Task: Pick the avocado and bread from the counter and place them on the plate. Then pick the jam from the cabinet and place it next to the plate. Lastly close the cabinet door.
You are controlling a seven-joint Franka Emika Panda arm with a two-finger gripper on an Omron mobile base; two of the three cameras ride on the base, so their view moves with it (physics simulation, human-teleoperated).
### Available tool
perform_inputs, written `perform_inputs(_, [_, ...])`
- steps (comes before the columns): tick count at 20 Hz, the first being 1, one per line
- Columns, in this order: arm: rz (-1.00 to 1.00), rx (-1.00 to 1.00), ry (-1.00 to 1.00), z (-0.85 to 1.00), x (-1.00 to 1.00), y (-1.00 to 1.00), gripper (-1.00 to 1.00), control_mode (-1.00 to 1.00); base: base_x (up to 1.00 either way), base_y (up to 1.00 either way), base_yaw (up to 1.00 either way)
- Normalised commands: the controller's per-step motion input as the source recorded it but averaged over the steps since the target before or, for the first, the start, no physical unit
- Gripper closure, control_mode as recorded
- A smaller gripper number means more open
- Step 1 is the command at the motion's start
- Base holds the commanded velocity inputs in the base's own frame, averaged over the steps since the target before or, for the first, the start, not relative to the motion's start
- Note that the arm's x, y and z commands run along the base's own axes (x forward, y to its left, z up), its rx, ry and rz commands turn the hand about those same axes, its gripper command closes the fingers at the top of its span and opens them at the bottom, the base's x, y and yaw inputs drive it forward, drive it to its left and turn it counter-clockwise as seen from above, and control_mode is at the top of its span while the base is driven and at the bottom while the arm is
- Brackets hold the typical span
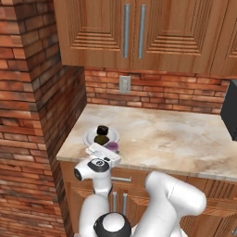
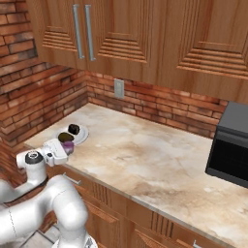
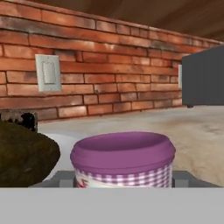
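A white plate sits in the left corner of the beige counter. On it lie the dark olive avocado and, behind that, the darker bread. At the plate's front right edge my gripper is shut on the jam, a small jar with a purple lid. In the right base view the jam sits in the gripper just in front of the plate. The hand view has the jam close up between the fingertips, with the avocado to its left.
A black microwave stands at the counter's right end. A brick wall closes off the left side. A wall outlet is on the brick backsplash. The upper cabinet doors in view stand shut. The counter's front edge is right under the hand.
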Motion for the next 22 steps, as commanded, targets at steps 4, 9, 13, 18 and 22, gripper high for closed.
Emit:
perform_inputs(4, [0.0, 0.0, -0.15, 0.03, 0.0, 0.21, -1.0, -1.0, 0.0, 0.0, 0.0])
perform_inputs(9, [0.0, 0.0, -0.08, 0.26, 0.0, 0.5, -1.0, -1.0, 0.0, 0.0, 0.0])
perform_inputs(13, [0.0, 0.0, 0.0, 0.48, 0.0, 0.48, -1.0, -1.0, 0.0, 0.0, 0.0])
perform_inputs(18, [0.0, 0.0, -0.01, 0.44, -0.02, 0.26, -1.0, -1.0, 0.0, 0.0, 0.0])
perform_inputs(22, [0.0, 0.01, -0.09, 0.53, -0.34, 0.04, -1.0, -1.0, 0.0, 0.0, 0.0])
